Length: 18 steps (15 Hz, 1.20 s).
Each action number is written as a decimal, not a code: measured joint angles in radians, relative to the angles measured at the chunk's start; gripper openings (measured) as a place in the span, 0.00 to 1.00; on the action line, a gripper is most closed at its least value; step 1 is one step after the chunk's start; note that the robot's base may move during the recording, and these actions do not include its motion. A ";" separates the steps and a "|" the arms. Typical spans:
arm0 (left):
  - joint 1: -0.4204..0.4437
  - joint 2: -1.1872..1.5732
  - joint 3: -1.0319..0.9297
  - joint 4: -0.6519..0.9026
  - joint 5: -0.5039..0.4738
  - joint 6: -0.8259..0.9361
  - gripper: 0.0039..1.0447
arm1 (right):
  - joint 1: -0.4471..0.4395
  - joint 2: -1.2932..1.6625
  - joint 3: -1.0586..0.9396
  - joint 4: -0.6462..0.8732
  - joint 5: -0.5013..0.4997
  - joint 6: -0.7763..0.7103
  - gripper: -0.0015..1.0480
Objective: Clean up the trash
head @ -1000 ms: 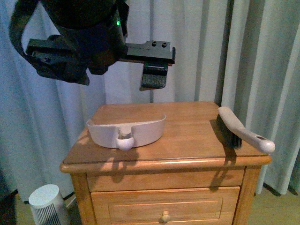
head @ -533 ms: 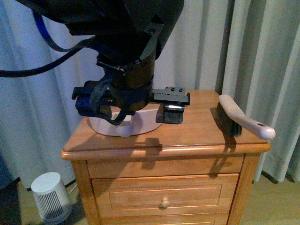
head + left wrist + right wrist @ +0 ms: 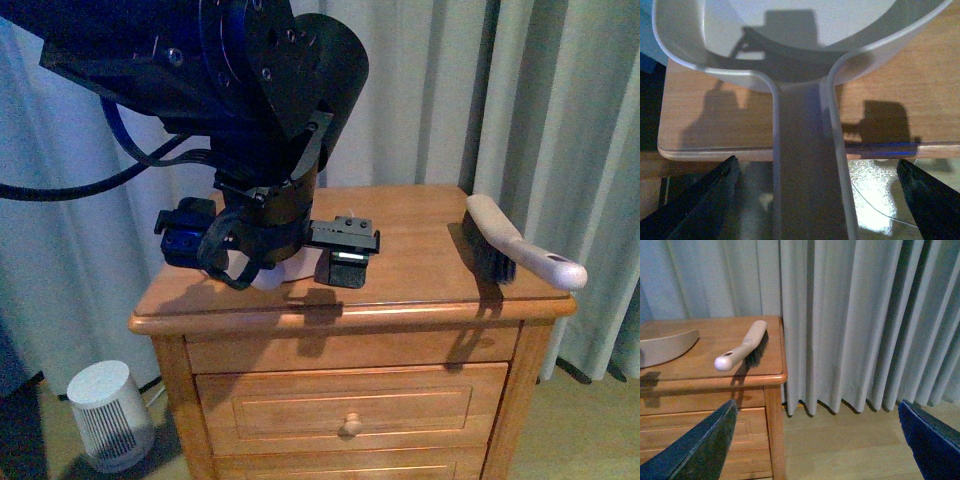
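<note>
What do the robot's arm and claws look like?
The left arm is chunky and black with a bluish shine, a round joint and tiny screws. Black cables loop off it. The left claw is a flat black bar with blocky dark fingers. Of the right claw only dark, wedge-shaped fingertips show.

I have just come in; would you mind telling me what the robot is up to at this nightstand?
The left gripper is open, its fingers either side of the handle of the dustpan at the front edge of the nightstand, not yet closed. The right gripper hangs open off to the side, and the brush lies untouched on the nightstand. No trash shows in any view.
</note>
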 joint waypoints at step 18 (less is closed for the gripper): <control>0.042 -0.395 -0.260 0.516 -0.022 0.369 0.27 | 0.000 0.000 0.000 0.000 0.000 0.000 0.93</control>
